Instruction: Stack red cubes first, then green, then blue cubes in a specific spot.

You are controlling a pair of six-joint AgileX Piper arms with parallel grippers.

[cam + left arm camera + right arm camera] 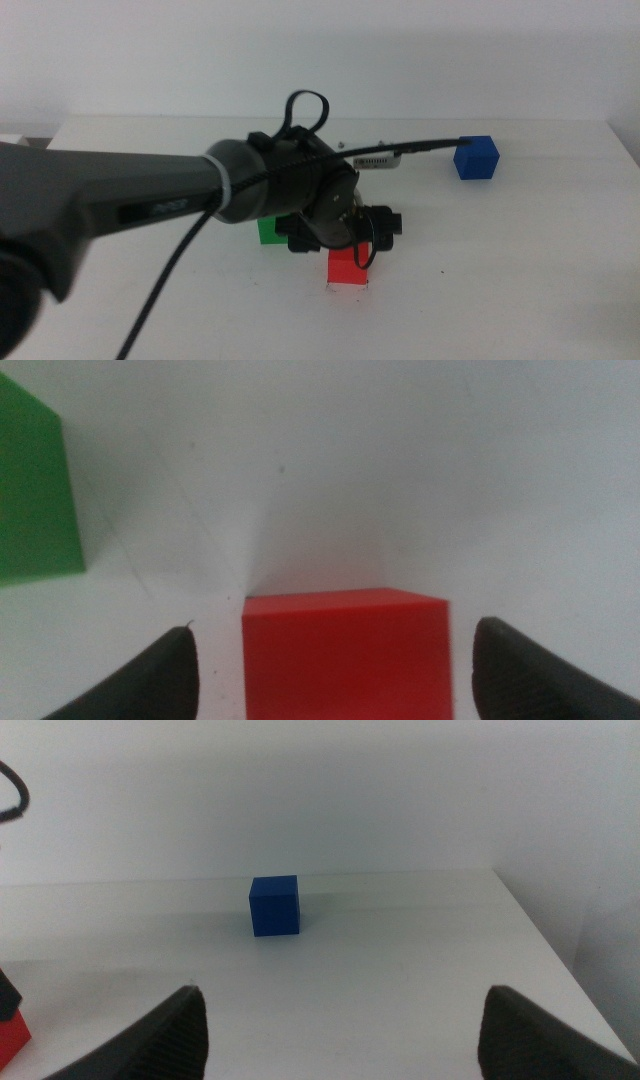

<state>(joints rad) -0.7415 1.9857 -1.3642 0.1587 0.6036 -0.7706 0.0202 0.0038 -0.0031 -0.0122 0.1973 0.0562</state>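
Observation:
The red cube [348, 268] rests on the white table near the front middle. My left gripper [345, 238] hangs directly over it. In the left wrist view the red cube [345, 655] sits between the jaws of the left gripper [333, 628], which stand open with a gap on each side. The green cube [267, 231] stands just left of it, partly hidden by the arm, and also shows as the green cube [35, 490]. The blue cube [476, 157] stands alone at the back right. My right gripper [342, 1010] is open and empty, facing the blue cube [274, 905] from a distance. I cannot make out the specific spot.
The thick left arm [130, 205] and its cable cross the left half of the table. A small white tag [375, 160] shows behind the wrist. The table's right edge [560, 960] runs well to the right of the blue cube.

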